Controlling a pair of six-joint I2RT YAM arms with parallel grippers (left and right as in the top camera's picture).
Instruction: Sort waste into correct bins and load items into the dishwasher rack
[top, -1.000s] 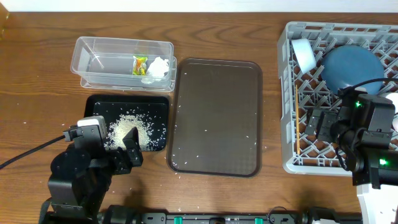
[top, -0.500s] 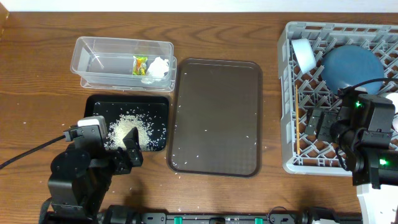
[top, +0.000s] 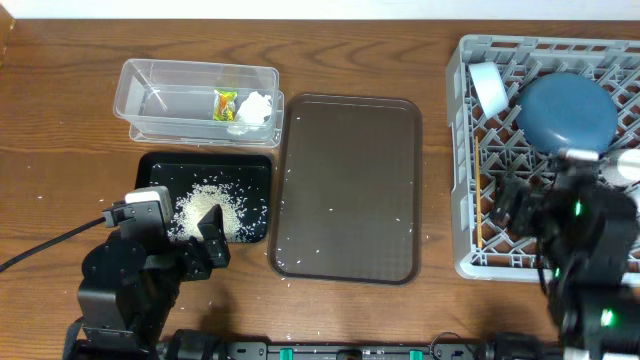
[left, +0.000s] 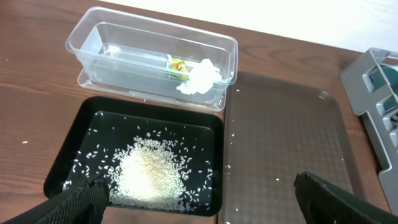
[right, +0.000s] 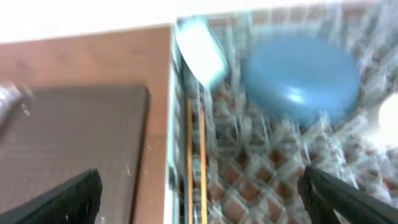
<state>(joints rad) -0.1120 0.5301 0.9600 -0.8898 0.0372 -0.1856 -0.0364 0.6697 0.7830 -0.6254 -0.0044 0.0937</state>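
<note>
The grey dishwasher rack holds the blue plate, a white cup and the wooden chopsticks. In the blurred right wrist view I see the plate, the cup and the chopsticks. My right gripper hangs open over the rack's near left part, holding nothing. The clear tub contains the snack wrapper and the tissue. Rice lies piled in the black tray. My left gripper is open and empty above that tray's near edge.
The brown serving tray lies between the bins and the rack, with a few stray rice grains on it and on the table around it. A second white cup sits at the rack's right edge.
The right arm has risen slightly and turned over the rack and shows blurred. The left arm and all objects stay where they were.
</note>
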